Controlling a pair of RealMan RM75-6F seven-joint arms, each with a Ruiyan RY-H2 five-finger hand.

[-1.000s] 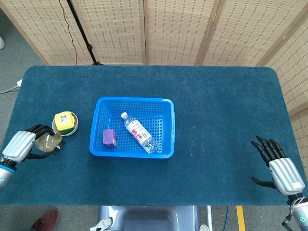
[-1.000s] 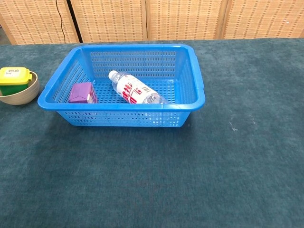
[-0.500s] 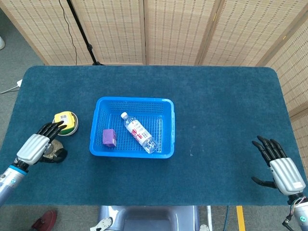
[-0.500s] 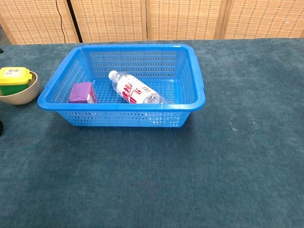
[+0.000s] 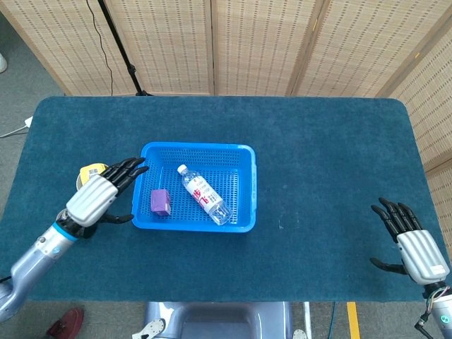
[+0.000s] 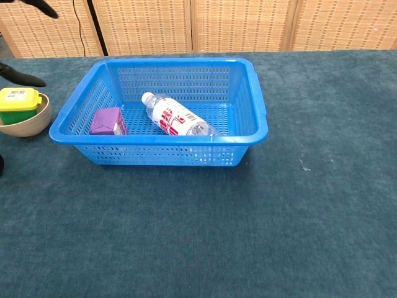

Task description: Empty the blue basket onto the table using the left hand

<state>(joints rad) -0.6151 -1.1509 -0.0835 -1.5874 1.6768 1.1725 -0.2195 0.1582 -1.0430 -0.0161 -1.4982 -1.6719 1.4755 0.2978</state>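
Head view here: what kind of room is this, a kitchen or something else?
Probably a lab or test room, not a kitchen. A table covered in teal felt stands before woven folding screens, a stand with a cable sits behind, and the floor is bare grey.

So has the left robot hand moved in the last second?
Yes. The left robot hand moved right, toward the blue basket, past the bowl.

Blue basket (image 5: 246,185), purple box (image 5: 160,202)
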